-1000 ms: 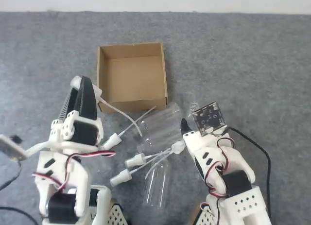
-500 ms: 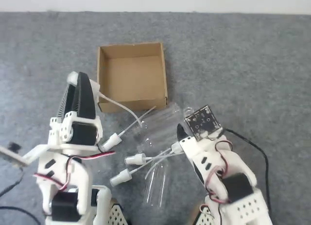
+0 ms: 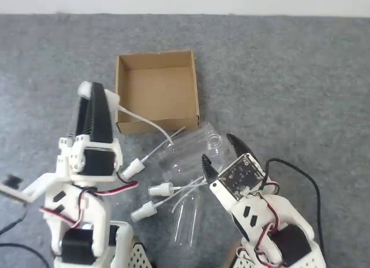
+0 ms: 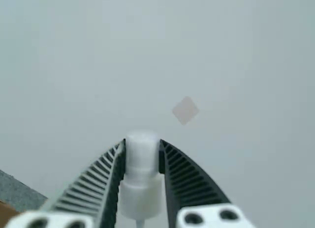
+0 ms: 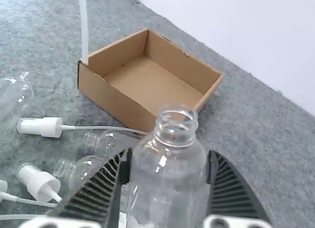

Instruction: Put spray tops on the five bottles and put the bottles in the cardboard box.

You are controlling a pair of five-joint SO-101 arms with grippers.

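Grey carpet (image 3: 289, 77) is spread beneath both arms. A spray top (image 4: 141, 174) is pinched between the fingers of the left gripper (image 4: 141, 145), held up beside the cardboard box (image 3: 157, 125). A clear bottle (image 5: 170, 164), mouth uppermost, is clamped by the right gripper (image 5: 169, 156). Loose spray tops (image 3: 161, 190) and other bottles (image 3: 188, 216) are scattered between the arms.

Clear, glossy plastic bottle (image 5: 170, 164); matt brown cardboard box (image 5: 113, 97); smooth white plastic spray top (image 4: 141, 179); rough grey carpet (image 3: 300, 77).
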